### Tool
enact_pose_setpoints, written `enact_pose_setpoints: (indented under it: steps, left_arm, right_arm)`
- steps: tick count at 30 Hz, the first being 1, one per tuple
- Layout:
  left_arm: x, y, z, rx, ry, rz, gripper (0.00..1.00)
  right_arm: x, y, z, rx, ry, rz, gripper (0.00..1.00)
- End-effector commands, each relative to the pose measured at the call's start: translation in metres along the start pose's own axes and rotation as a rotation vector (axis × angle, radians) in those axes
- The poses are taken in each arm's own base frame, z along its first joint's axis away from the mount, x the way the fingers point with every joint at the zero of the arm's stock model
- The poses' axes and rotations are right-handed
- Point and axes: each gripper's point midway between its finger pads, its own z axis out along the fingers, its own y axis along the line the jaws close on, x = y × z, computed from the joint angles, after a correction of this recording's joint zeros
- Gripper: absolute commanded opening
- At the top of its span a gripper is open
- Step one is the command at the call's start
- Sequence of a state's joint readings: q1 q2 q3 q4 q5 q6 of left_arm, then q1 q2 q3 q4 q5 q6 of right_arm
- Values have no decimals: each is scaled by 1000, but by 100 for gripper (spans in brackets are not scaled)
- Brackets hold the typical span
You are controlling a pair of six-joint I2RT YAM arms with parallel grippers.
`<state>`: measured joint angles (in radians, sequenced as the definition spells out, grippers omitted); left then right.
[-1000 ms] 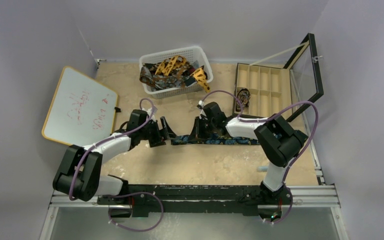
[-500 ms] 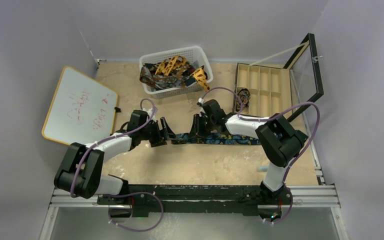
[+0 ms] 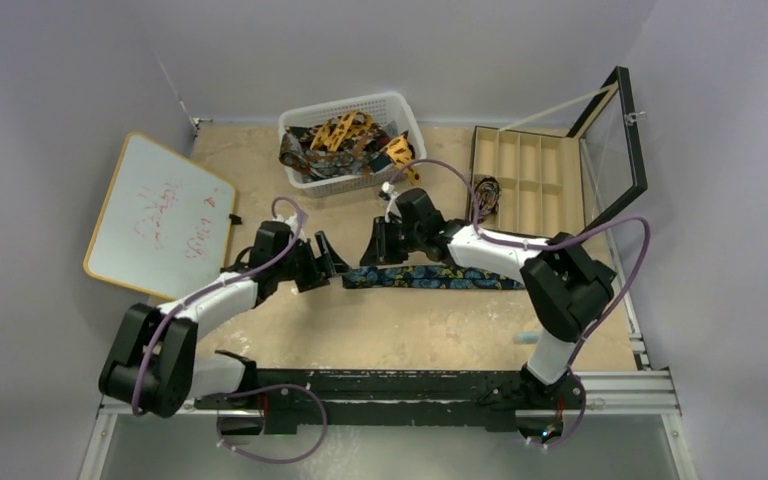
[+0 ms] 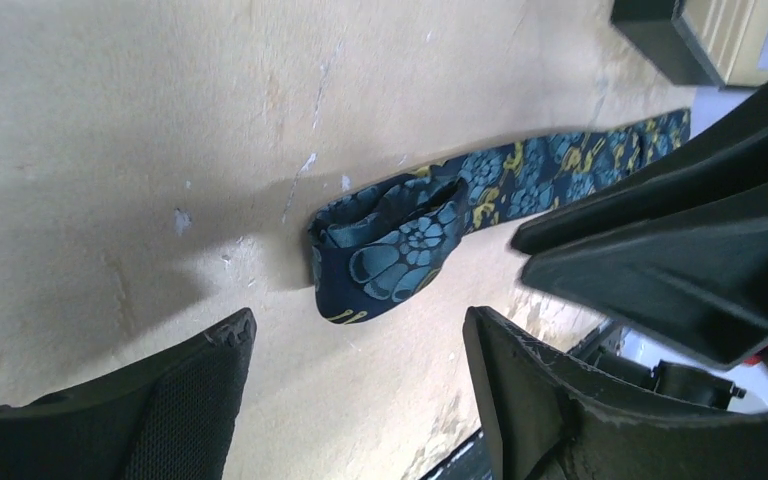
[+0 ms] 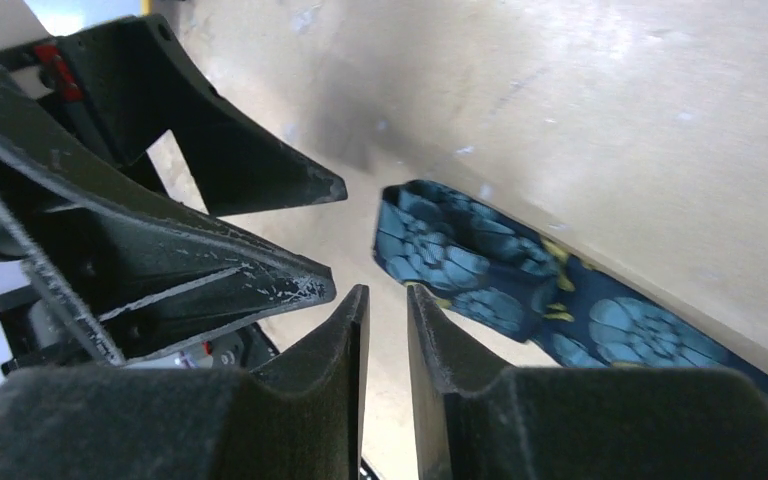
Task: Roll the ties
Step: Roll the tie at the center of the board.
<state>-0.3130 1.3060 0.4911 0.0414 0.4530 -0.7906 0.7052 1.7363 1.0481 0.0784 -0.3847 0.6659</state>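
A dark navy tie [image 3: 440, 279] with blue-gold print lies flat across the table, running left to right. Its left end [image 4: 390, 250] is folded over into a short loose roll, which the right wrist view also shows [image 5: 450, 250]. My left gripper [image 3: 325, 262] hovers just left of that end, open and empty [image 4: 357, 330]. My right gripper [image 3: 372, 248] hangs just above and behind the folded end. Its jaws stand a narrow gap apart with nothing between them [image 5: 387, 292]. More ties, orange-yellow [image 3: 345, 130] and dark brown [image 3: 300, 152], are heaped in the basket.
The white mesh basket [image 3: 345, 104] stands at the back centre. A whiteboard [image 3: 160, 210] lies at the left. At the back right is a compartment box [image 3: 530, 160] with its glass lid [image 3: 615, 150] raised and a dark bundle [image 3: 487, 192] in it.
My right gripper let go of the tie's folded end, parted slightly and drew up and to the left. The left gripper shifted a little toward the back, still open.
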Motion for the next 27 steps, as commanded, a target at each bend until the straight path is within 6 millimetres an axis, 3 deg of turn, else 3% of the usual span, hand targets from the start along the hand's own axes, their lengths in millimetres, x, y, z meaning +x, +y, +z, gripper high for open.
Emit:
enact_pose_setpoints:
  steps: [1, 7, 14, 20, 27]
  left_arm:
    - [-18, 6, -17, -78, -119, -4, 75]
    - [-15, 11, -27, -100, -149, -3, 75]
    - [-5, 1, -14, 10, -81, 57, 75]
    - [4, 1, 2, 70, -22, 65, 75]
    - [-2, 6, 16, 66, -24, 49, 70]
  right_arm:
    - [0, 28, 15, -69, 18, -38, 22]
    - [8, 5, 33, -8, 41, -20, 16]
    - [28, -29, 47, 77, 89, 2, 13]
    - [36, -38, 51, 85, 108, 20, 11]
    - [35, -40, 51, 77, 118, 18, 11]
